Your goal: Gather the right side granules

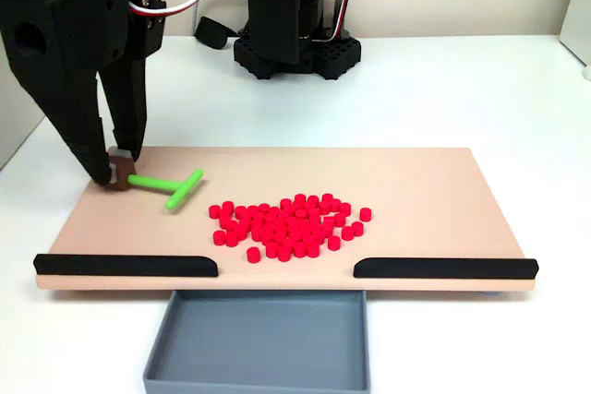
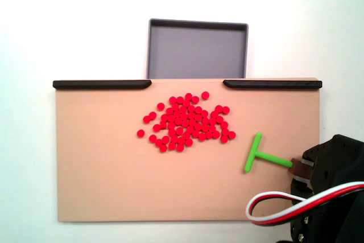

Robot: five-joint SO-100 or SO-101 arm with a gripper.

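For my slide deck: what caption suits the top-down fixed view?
Gripper holds a green T-shaped stick beside clustered red granules on a tan board.

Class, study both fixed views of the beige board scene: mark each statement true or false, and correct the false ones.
1. The small red plastic granules lie clustered near the middle of the beige board. True.
2. The black gripper holds the green T-shaped stick by its stem end. True.
3. The grey tray contains granules. False: it is empty.
4. The stick's crossbar touches the granules. False: a gap separates them.
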